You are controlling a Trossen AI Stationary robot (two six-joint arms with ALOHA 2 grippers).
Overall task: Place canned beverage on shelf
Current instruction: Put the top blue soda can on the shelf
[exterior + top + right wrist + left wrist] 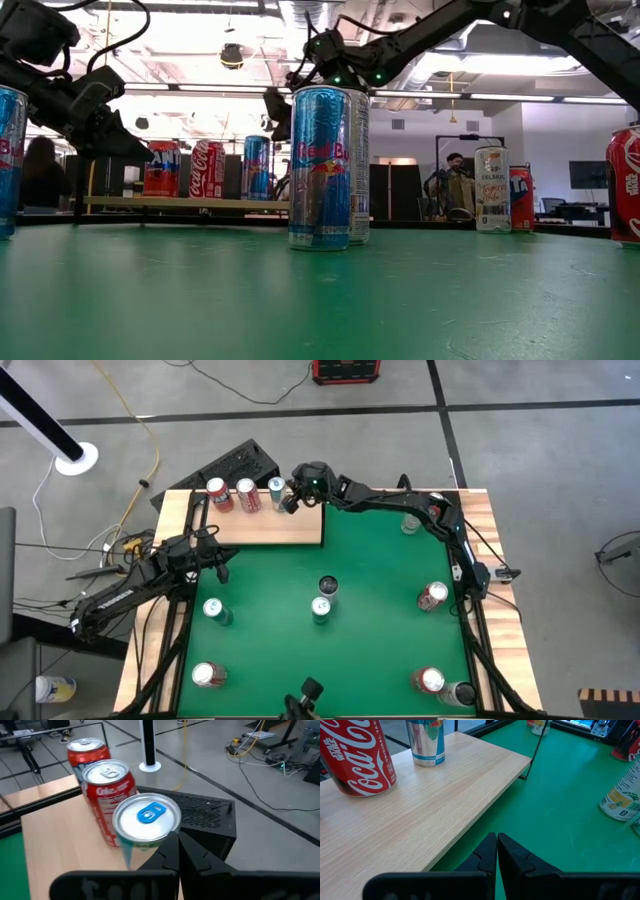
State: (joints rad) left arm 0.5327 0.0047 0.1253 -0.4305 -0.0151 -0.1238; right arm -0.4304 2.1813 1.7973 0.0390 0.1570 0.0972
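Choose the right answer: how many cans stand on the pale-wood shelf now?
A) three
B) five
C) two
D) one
A: the high view shows three cans in a row on the shelf: two red cans and a silver can with a blue tab.

Grey concrete floor [560, 470], yellow cable [128, 405] trailing, ceiling strip lights [530, 97], person [456, 185] behind
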